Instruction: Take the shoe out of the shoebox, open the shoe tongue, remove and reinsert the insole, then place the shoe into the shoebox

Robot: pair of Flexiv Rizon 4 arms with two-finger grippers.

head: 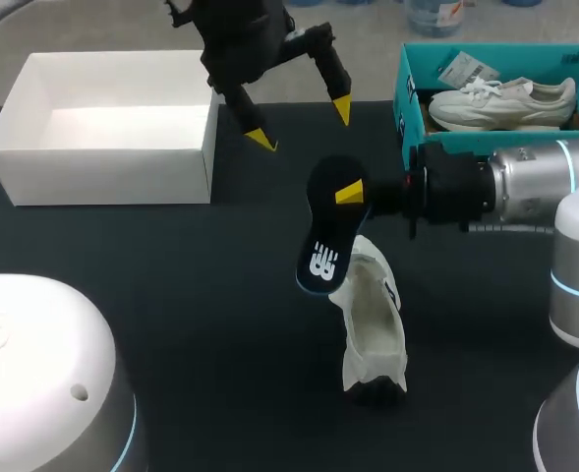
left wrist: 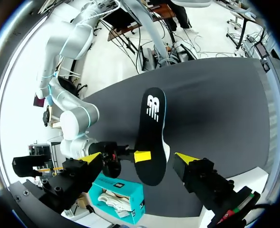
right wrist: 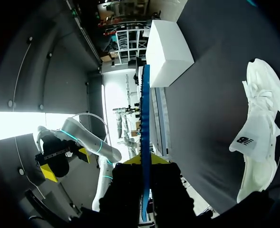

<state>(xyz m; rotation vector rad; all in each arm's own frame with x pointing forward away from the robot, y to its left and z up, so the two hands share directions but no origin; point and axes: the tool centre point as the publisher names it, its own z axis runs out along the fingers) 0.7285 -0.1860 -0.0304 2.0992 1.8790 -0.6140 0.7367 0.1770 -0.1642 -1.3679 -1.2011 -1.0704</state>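
The insole point(head: 323, 241) is up in the air, clear of the table point(head: 171, 295), about mid-table. Its long axis runs far to near, slanting down a bit to the left. The end with the white logo points toward the near side and hangs right over the far end of the shoe point(head: 376, 320). I can't tell whether they actually touch.

The right gripper point(head: 351, 193) is clamped on the insole close to its far end, one yellow finger on each flat face. That arm comes in level from the right, with the wrist pointing left. From its own camera the insole is just a thin blue edge between the fingers.

The white shoe lies on the table just near of the gripper, lengthwise far to near, with its opening spread wide.

The left gripper point(head: 301, 125) hangs over the far part of the table, between the white shoebox point(head: 102, 162) on the left and the teal box point(head: 405, 93) on the right. Its fingers are spread wide with nothing in them, tips angled down toward the insole. A second shoe point(head: 505, 101) sits in the teal box.
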